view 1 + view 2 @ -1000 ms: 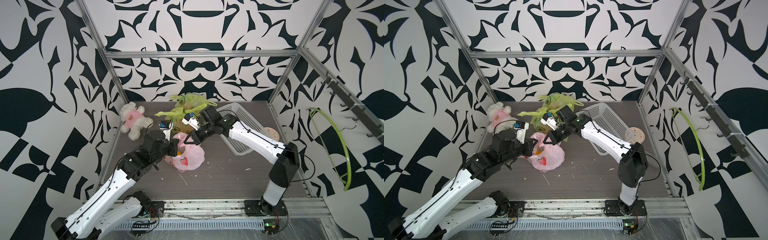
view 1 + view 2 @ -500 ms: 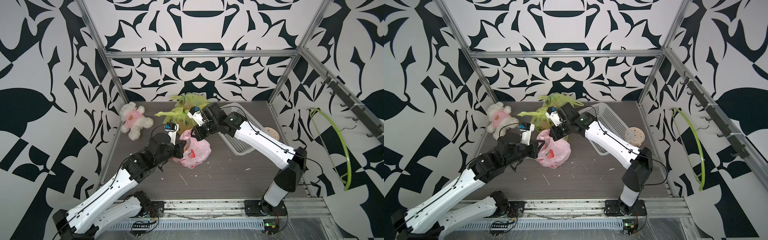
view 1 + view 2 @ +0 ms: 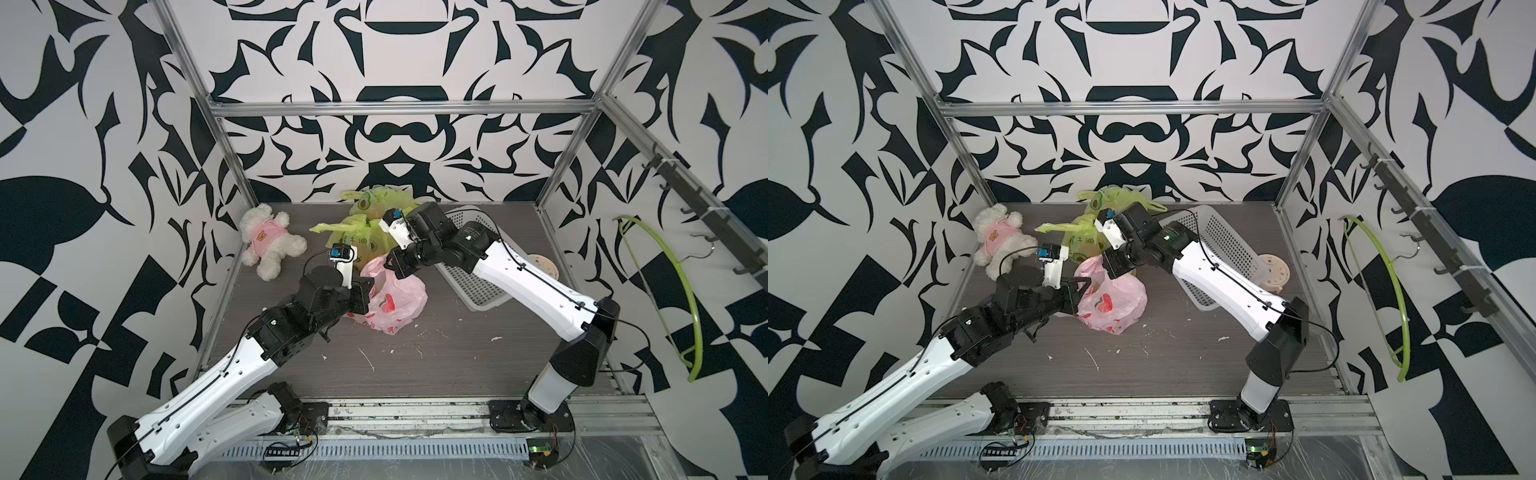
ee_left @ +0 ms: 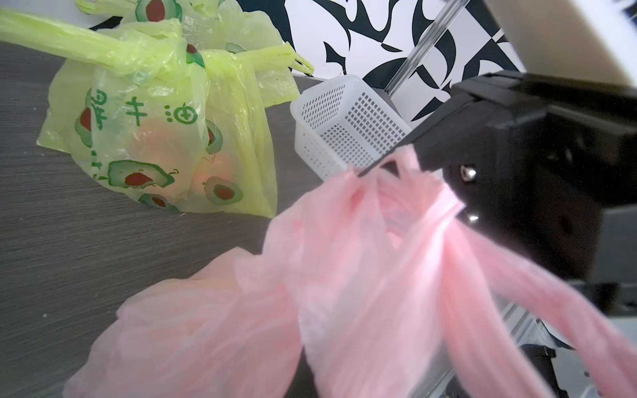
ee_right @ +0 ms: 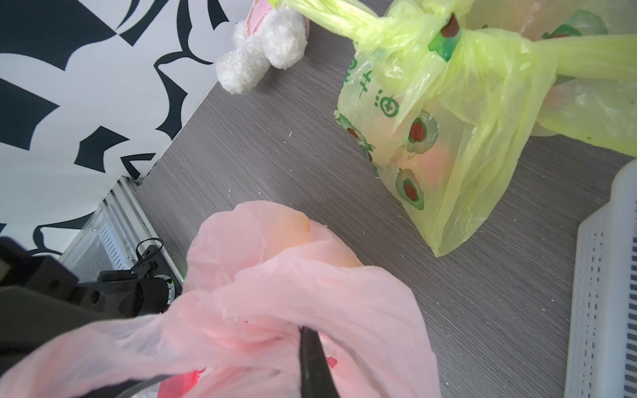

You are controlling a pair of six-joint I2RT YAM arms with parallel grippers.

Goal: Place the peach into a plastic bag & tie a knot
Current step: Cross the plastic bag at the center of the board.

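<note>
1. One thin pink plastic bag [image 3: 397, 305] with red pictures, puffed up, near the middle of the grey wood-look table [image 3: 457, 361].
2. One peach [image 5: 293, 225], inside the pink plastic bag: only a soft orange round shape seen through the plastic in the right wrist view.
3. Two black pincers, both at the top of the pink plastic bag, close together.
4. Left pincer [image 3: 365, 293]: squeezed tight on a pink handle strip, stretched long and thin in the left wrist view.
5. Right pincer [image 3: 390, 264]: squeezed tight too, pinching the bunched pink plastic at the bag's mouth, with one thin black finger [image 5: 312, 361] pressed into the folds.
6. Two yellow-green plastic bags with avocado pictures, behind the pink one. Front green bag [image 3: 353, 243] just beside the pink bag, tied in a knot, with orange shapes showing inside. Back green bag [image 3: 374, 199] close to the wall.
7. One white fluffy toy bear [image 3: 268, 243] in a pink shirt, lying at the back on the left, well apart from the bags.
8. One white plastic basket [image 3: 469, 278] full of little holes, tilted, under the right arm.
9. One round cream disc [image 3: 542, 268] with dots, just beside the basket.
10. One bent green hanger [image 3: 685, 291], on the right wall.
11. Many tiny white crumbs on the table in front of the pink bag, too small to count.
</note>
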